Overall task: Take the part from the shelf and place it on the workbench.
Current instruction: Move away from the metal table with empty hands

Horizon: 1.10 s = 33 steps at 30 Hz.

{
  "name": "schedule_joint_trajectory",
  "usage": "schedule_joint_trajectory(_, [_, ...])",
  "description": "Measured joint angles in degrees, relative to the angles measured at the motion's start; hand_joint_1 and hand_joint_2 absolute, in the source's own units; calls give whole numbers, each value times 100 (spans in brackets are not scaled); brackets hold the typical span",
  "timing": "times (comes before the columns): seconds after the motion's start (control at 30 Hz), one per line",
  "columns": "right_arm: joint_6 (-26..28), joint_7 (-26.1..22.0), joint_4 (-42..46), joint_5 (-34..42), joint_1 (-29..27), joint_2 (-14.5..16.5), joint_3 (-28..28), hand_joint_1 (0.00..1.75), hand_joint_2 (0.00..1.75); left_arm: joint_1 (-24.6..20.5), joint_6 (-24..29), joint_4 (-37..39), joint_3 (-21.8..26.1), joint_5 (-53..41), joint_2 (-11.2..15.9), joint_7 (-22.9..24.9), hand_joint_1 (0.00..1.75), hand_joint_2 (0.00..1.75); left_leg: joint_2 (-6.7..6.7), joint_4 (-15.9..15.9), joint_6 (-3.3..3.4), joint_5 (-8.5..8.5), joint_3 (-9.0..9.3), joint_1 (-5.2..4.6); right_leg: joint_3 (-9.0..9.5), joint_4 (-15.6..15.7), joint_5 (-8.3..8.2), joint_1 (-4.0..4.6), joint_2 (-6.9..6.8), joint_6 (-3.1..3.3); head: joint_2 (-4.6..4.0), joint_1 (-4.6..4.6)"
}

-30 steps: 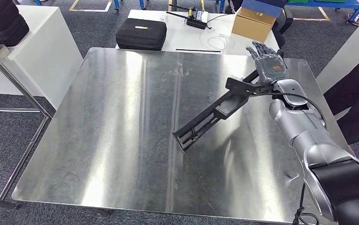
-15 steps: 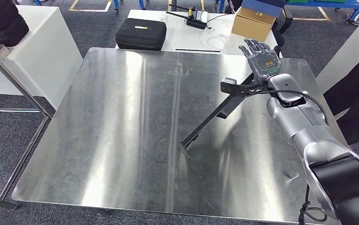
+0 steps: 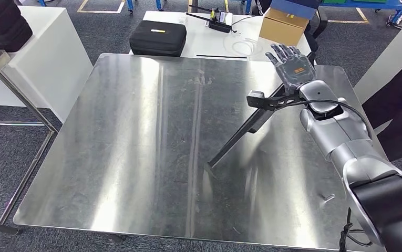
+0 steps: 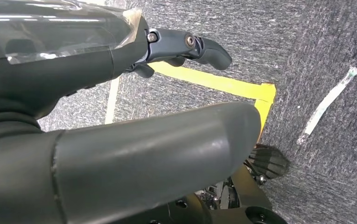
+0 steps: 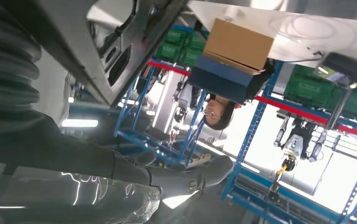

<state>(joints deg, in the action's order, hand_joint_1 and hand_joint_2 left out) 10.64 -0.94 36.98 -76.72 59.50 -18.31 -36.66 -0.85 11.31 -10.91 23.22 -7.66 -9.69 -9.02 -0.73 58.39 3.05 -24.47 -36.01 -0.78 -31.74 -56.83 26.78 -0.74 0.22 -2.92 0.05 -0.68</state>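
Note:
The part (image 3: 240, 131) is a long black bracket that stands slanted over the steel workbench (image 3: 135, 131). Its lower tip touches the bench near the middle, and its upper end is raised at my right hand (image 3: 292, 65). That hand holds the upper end from beneath the palm while its fingers (image 3: 285, 52) spread out toward the far edge. In the right wrist view the part (image 5: 115, 51) runs close past the hand's ribbed cover. My left hand (image 4: 120, 140) hangs over carpeted floor with nothing in it, fingers apart.
Behind the bench a white table (image 3: 209, 47) carries a black case (image 3: 158, 37) and a cardboard box (image 3: 284, 26). A white cabinet (image 3: 46, 52) stands at the left. A small screw (image 3: 329, 198) lies near the bench's front right. A person (image 5: 218, 114) stands by blue shelving.
My right hand rose slightly and turned, tipping the part from broadside to edge-on. Its lower tip has slid a little to the right on the bench.

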Motion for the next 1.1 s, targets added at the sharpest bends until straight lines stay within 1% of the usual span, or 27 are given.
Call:
schedule_joint_trajectory(0.23, [-246, -20, 152, -496, 195, -110, -314, 0, 175, -2, -24, 0, 11, -72, -25, -11, 0, 0, 3, 0, 0, 0, 0, 0, 0, 0, 0, 0, 1, 0, 1, 1])
schedule_joint_trajectory(0.37, [-319, -65, 157, -966, 450, -121, -643, 0, 175, -4, 0, 0, 13, -101, -39, -11, 0, 0, 8, 0, 0, 0, 1, 1, 0, 0, 0, 1, 1, 0, 1, -1])
schedule_joint_trajectory(0.53, [-441, -156, 120, -1267, 806, -53, -1121, 0, 175, -5, 8, 0, 25, -102, -54, -13, 0, 0, 10, 0, 0, 0, 1, 2, 0, -2, 0, 2, 2, 0, 0, 1])
schedule_joint_trajectory(0.7, [-468, -136, 31, -1176, 1122, 105, -1587, 0, 175, -9, 16, 0, 37, -99, -81, -32, 0, 0, 9, 0, 0, 1, 2, 3, 0, -1, 0, 2, 1, 0, 0, 1])
schedule_joint_trajectory(0.83, [-463, -111, -35, -1137, 1202, 193, -1739, 0, 175, -9, 21, 0, 46, -99, -94, -47, 0, 0, 8, 0, 0, 1, 2, 3, 1, -1, 0, 2, 1, 0, 1, 1])
schedule_joint_trajectory(1.1, [-461, -109, -120, -1122, 1259, 244, -1911, 0, 175, -10, 21, 0, 107, -99, -106, -51, 0, 0, 8, 0, 0, 1, 3, 2, 1, -1, 0, 2, 1, 0, 0, 1])
